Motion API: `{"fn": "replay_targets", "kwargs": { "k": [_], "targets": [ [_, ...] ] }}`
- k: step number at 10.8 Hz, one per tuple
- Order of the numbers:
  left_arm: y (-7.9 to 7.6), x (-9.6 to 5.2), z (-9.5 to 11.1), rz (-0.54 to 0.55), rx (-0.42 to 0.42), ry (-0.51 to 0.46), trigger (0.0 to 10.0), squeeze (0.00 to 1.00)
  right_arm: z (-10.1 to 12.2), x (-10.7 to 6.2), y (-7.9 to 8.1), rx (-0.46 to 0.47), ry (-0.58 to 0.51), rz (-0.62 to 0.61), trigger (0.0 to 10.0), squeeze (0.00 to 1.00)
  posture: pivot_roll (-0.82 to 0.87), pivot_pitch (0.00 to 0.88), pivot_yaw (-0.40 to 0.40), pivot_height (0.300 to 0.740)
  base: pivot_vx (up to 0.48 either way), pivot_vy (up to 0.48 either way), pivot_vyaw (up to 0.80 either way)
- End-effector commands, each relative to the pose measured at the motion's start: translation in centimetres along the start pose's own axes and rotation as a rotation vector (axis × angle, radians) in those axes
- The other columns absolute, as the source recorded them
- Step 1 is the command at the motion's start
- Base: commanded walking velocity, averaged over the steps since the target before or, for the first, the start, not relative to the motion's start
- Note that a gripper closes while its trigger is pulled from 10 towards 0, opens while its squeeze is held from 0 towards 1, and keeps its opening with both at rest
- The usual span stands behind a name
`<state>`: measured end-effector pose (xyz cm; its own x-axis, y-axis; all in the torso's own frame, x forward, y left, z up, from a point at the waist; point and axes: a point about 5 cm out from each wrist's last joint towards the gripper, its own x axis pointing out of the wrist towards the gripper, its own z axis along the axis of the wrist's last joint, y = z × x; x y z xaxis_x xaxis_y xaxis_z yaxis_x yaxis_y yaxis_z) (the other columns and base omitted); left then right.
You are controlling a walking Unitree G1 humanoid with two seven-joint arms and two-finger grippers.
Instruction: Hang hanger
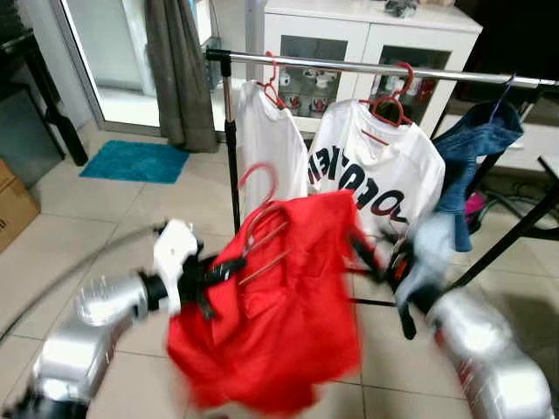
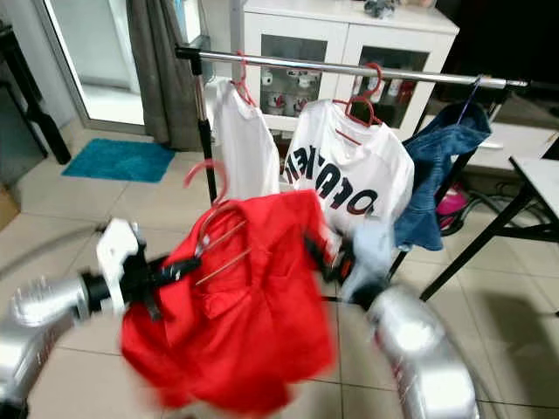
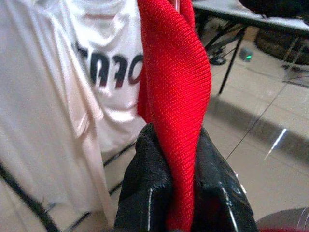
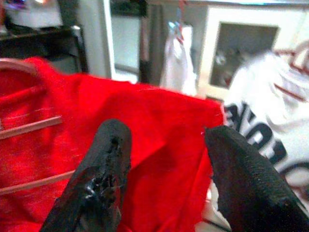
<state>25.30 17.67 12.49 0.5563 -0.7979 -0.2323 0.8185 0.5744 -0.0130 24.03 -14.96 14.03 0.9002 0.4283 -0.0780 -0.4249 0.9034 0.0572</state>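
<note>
A red shirt (image 1: pixel 279 305) hangs on a red hanger (image 1: pixel 262 223), whose hook (image 1: pixel 258 179) points up in front of the clothes rail (image 1: pixel 349 65) and below it. My left gripper (image 1: pixel 229 266) is shut on the shirt's left shoulder; red cloth is pinched between its fingers (image 3: pixel 145 193). At the shirt's other shoulder my right gripper (image 4: pixel 166 164) is open, with the red cloth just beyond its fingertips. Motion blurs both arms.
On the rail hang two white shirts (image 1: pixel 271 144) (image 1: pixel 384 166) on red hangers and a denim jacket (image 1: pixel 476 148). A white cabinet (image 1: pixel 367 35) stands behind it. A curtain (image 1: pixel 179 70), a blue mat (image 1: pixel 135 161) and a cardboard box (image 1: pixel 13 205) lie left. Black table legs (image 1: pixel 515 231) stand right.
</note>
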Motion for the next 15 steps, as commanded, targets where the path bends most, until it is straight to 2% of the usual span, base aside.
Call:
{"fn": "replay_targets", "kwargs": {
  "k": [1,2,3,6,7,8,9,12,13,15],
  "targets": [
    [0.3,0.2,1.5,-0.044,0.025,-0.046,0.0,0.00,0.2,0.0,0.0,-0.021,0.017,0.054,10.0,0.00,0.01,0.000,-0.017,0.740,0.000,0.000,0.00],
    [1.1,0.4,2.5,-0.132,0.065,-0.008,0.0,0.00,2.0,0.4,0.4,-0.121,-0.011,0.164,10.0,0.00,0.01,0.000,-0.019,0.740,0.000,0.000,0.00],
    [1.7,0.3,2.8,-0.150,0.085,0.023,0.0,0.00,3.0,0.6,0.6,-0.144,-0.028,0.185,10.0,0.00,0.01,0.000,-0.014,0.740,0.000,0.000,0.00],
    [2.9,0.5,3.5,-0.157,0.138,0.084,0.0,0.00,3.9,2.1,0.1,-0.150,-0.023,0.076,10.0,0.00,0.00,0.000,-0.005,0.740,0.000,0.000,0.00],
    [3.1,0.7,3.7,-0.147,0.158,0.095,8.8,0.00,3.7,2.4,0.2,-0.140,-0.005,0.065,10.0,0.00,0.00,0.000,0.000,0.740,0.000,0.000,0.00],
    [3.1,1.1,3.8,-0.143,0.146,0.099,10.0,0.00,3.1,2.7,0.1,-0.141,0.027,0.036,10.0,0.00,-0.01,0.000,-0.002,0.740,0.000,0.000,0.00],
    [3.0,1.7,4.2,-0.156,0.155,0.091,10.0,0.00,2.7,3.5,0.2,-0.159,0.074,0.012,10.0,0.00,-0.01,0.000,-0.005,0.740,0.000,0.000,0.00],
    [3.0,2.3,4.6,-0.146,0.178,0.086,10.0,0.00,2.6,4.7,1.7,-0.157,0.099,0.054,10.0,0.00,0.00,0.000,-0.011,0.740,0.000,0.000,0.00],
    [2.6,2.4,4.7,-0.167,0.174,0.081,10.0,0.00,2.5,5.1,1.2,-0.229,0.120,-0.007,10.0,0.00,0.00,0.000,-0.011,0.740,0.000,0.000,0.00],
    [2.1,2.2,4.8,-0.215,0.164,0.085,10.0,0.00,2.7,5.7,0.3,-0.237,0.125,-0.111,10.0,0.00,0.00,0.000,-0.011,0.740,0.000,0.000,0.00]
  ]
}}
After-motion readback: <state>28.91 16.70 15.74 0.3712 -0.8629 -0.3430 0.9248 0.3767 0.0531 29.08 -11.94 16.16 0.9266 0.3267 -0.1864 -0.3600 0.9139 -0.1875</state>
